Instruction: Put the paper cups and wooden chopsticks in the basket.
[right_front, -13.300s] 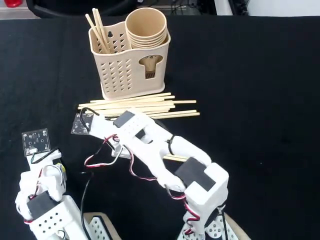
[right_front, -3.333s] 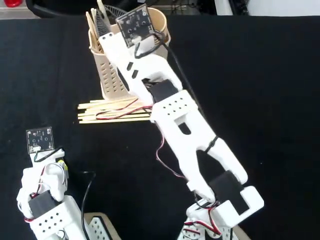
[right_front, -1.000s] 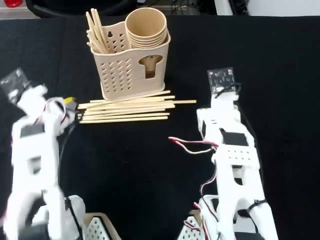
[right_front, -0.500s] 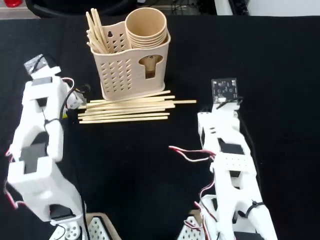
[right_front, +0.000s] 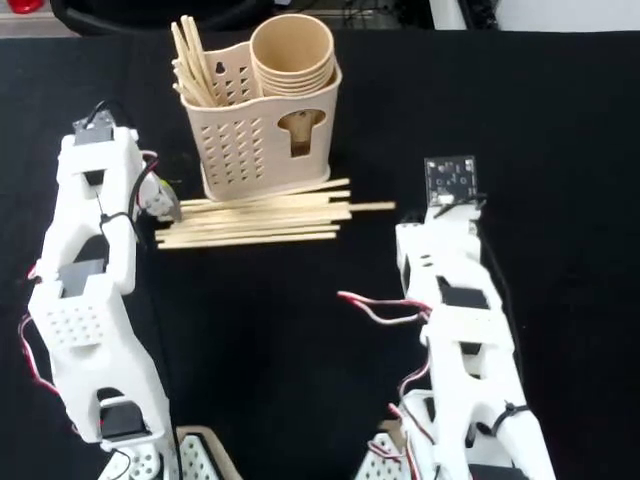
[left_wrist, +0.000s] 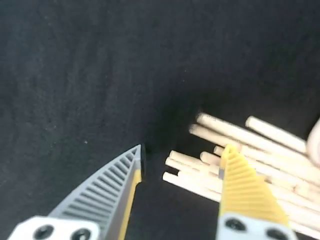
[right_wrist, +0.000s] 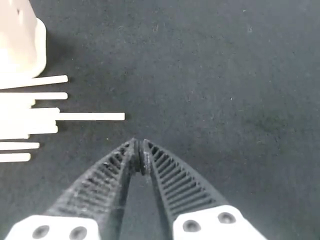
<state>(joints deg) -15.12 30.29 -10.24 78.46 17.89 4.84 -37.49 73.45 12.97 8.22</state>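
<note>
A beige perforated basket (right_front: 262, 130) stands at the back of the black table, with a stack of paper cups (right_front: 292, 55) in one compartment and several wooden chopsticks (right_front: 192, 65) upright in the other. More chopsticks (right_front: 255, 215) lie in a pile in front of it. My left gripper (left_wrist: 182, 159) is open at the pile's left ends (left_wrist: 200, 170), one finger (left_wrist: 242, 182) over the sticks and the other on bare cloth. My right gripper (right_wrist: 138, 152) is shut and empty, just right of the pile's right tips (right_wrist: 90, 116).
The black cloth (right_front: 560, 120) to the right of the basket and the patch between the two arms (right_front: 260, 330) are open room. The basket's corner (right_wrist: 20, 45) shows in the right wrist view.
The left arm has swung from the table's left side to the pile's left end. The right arm has moved up and out to the right from over the pile.
</note>
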